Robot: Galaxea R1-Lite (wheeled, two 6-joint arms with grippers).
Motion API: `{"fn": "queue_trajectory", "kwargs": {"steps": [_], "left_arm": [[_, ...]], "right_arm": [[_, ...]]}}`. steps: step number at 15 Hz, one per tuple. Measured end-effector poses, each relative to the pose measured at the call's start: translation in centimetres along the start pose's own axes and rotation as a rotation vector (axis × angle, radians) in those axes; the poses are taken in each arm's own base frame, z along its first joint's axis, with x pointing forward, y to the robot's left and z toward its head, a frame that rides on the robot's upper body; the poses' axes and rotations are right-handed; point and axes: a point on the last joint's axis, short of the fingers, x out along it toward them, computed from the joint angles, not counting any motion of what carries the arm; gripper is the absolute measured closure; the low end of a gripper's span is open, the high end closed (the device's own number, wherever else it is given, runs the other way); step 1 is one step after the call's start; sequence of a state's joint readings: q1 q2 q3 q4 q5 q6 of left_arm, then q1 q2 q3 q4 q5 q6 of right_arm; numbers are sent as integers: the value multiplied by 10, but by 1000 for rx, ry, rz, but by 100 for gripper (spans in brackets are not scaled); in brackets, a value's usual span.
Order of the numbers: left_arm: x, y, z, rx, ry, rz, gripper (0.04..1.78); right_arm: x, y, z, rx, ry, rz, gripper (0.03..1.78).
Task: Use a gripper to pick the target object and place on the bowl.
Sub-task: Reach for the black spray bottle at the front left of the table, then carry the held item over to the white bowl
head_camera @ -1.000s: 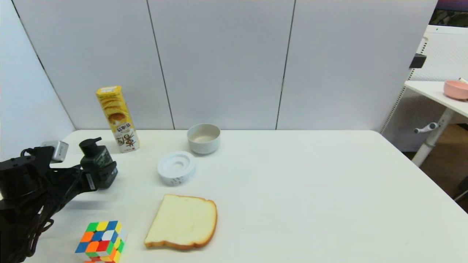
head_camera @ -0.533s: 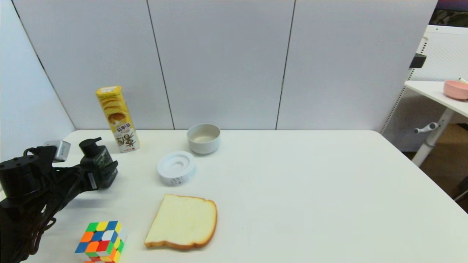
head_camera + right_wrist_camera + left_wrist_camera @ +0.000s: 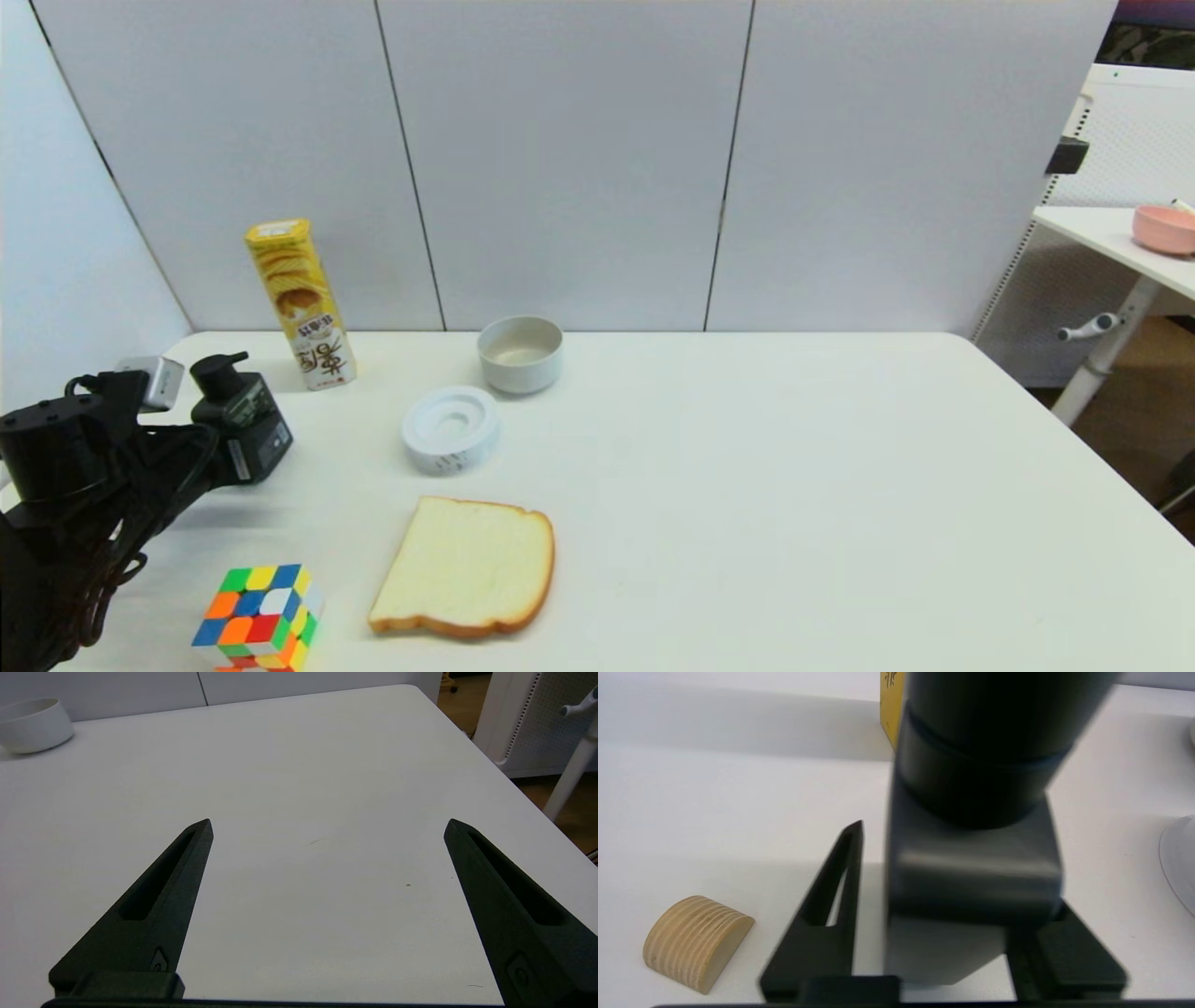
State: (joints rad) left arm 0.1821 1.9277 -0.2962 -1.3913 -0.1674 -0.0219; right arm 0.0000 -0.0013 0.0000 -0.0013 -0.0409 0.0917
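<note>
Grip was the fact the coming move hung on: the left gripper (image 3: 245,446), a black robot hand trailing black cables with a small grey-white box on it, had its fingers closed narrow on the lower body of the small dark grey-black rectangular pump bottle (image 3: 241,417) with its black pump top and green-and-white label. The bottle stood roughly upright, long axis near vertical, pump end up, at the table's far left. From the left wrist view the bottle (image 3: 971,826) filled the space between the jaws, one black finger (image 3: 831,896) lying along its side and the other mostly hidden behind it; whether its base was clear of the white table (image 3: 747,485) could not be told. The small round pale grey-white bowl (image 3: 520,353) with thick plain walls and a beige inside sat well apart from the bottle, farther back and toward the robot's right, beyond the flat white ring-shaped disc (image 3: 451,429) and right of the tall yellow chip box (image 3: 301,303). The carry would therefore run rightward and away from the robot, probably passing over or behind the disc. The right gripper (image 3: 327,826) hung idle over bare table on the right side, fingers spread wide and holding nothing, so the left arm was plainly the one placed for the job.
</note>
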Motion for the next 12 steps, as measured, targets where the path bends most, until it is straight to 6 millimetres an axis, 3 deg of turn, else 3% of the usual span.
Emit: {"fn": "queue_trajectory", "kwargs": {"steps": [1,8,12], "left_arm": [[0,0,0,1,-1,1,119],[-4,-1,14,31,-57,-4,121],[5,-10,47,64,-188,-45,121]], "right_arm": [[0,0,0,0,0,0,10],[0,0,0,0,0,0,10],[0,0,0,0,0,0,10]]}}
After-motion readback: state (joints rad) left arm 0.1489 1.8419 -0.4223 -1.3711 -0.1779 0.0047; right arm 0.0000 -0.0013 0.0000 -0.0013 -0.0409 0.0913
